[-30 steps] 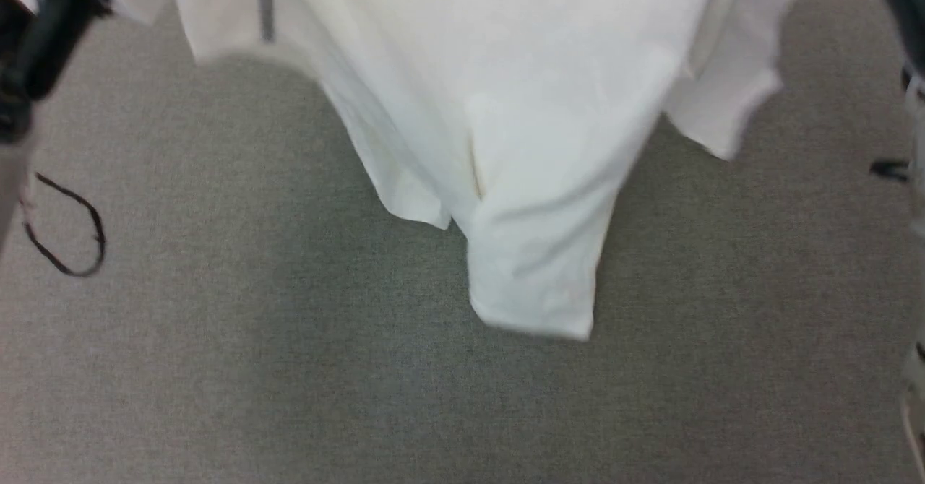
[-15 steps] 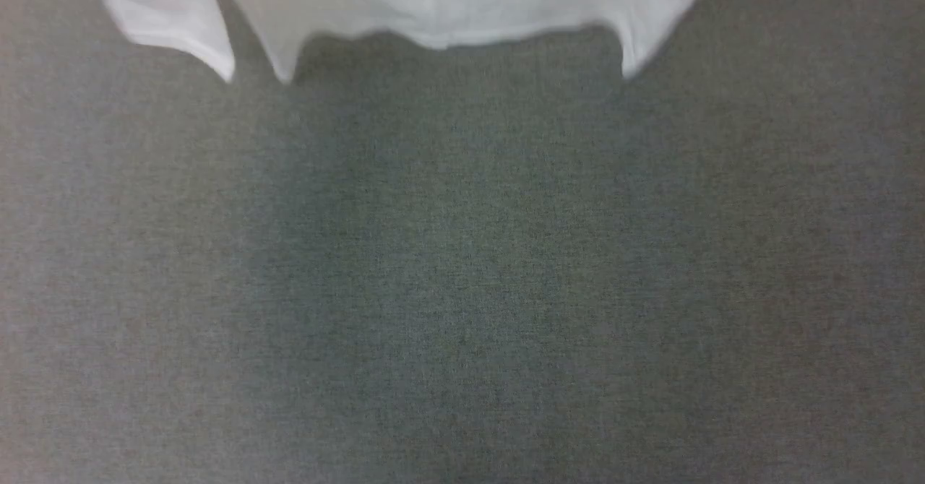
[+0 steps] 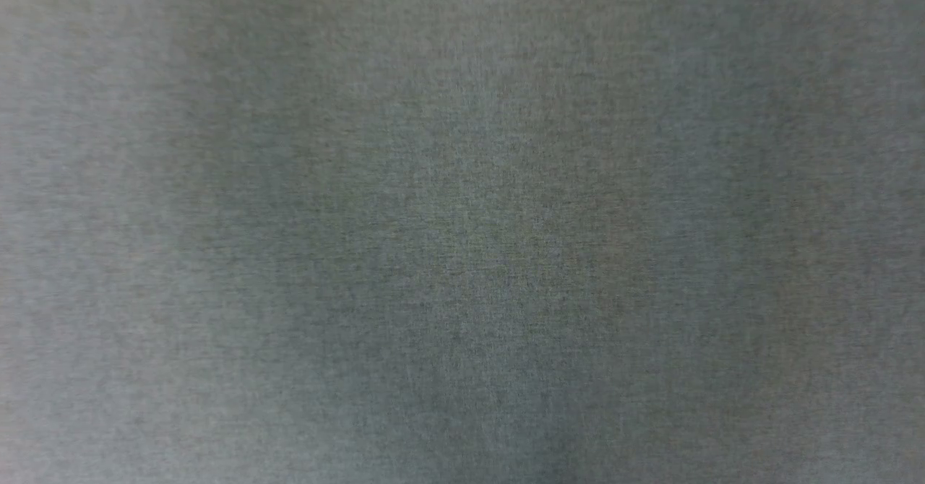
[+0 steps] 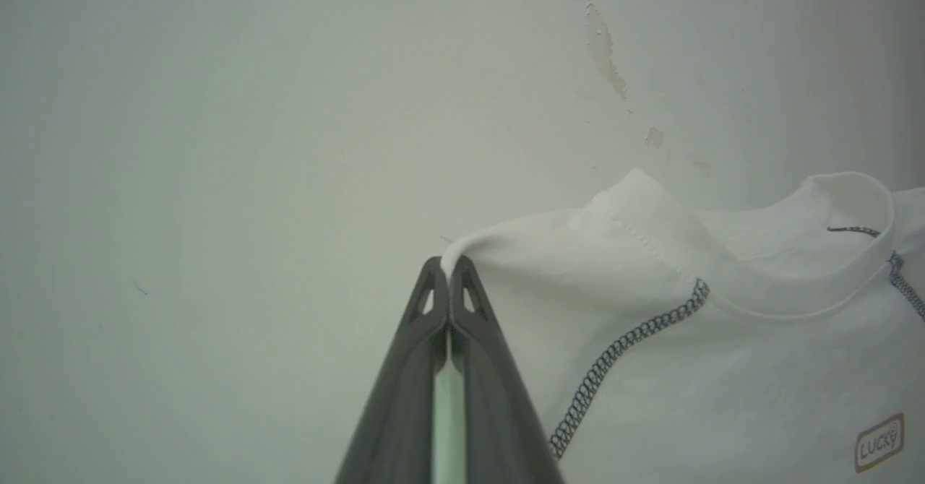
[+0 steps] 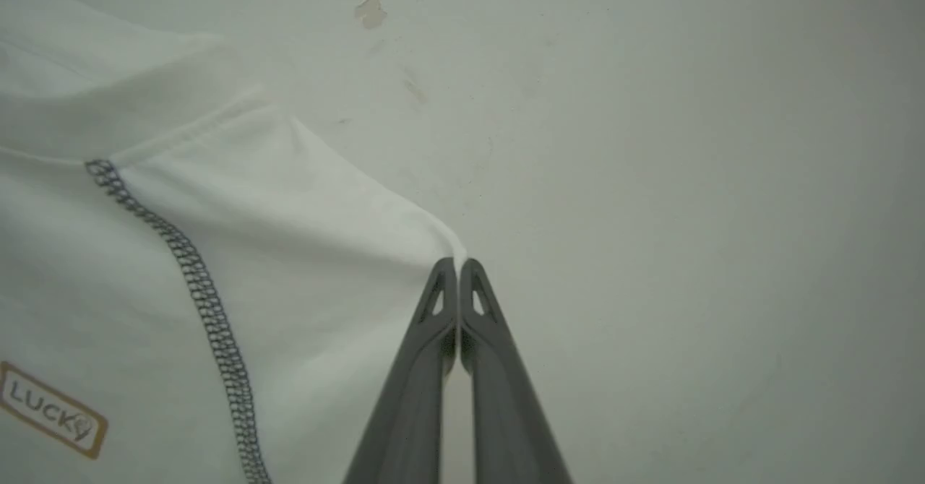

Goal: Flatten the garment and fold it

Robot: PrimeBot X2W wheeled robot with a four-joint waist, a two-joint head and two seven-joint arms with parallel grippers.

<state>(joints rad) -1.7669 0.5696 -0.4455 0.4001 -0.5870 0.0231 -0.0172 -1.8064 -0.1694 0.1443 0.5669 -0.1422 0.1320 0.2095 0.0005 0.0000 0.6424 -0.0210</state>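
Note:
In the left wrist view the white garment (image 4: 686, 354) hangs to the right, its collar, dark zigzag shoulder seam and "LUCKY" patch showing. My left gripper (image 4: 449, 266) is shut on a pinch of its shoulder fabric. The garment (image 5: 173, 274) spreads to the left in the right wrist view, where the zigzag seam and the patch show too. There my right gripper (image 5: 457, 264) is shut on the other shoulder's edge. The cloth is stretched between the two grips, held up before a pale wall.
The head view looks down on a grey woven surface (image 3: 462, 253). A pale wall (image 4: 217, 144) with chipped paint spots (image 4: 603, 50) stands behind the garment in both wrist views.
The garment's hanging hem and sleeves have slid up and out of the top of the head view over the last second; whether the cloth rose or the camera tipped down I cannot tell.

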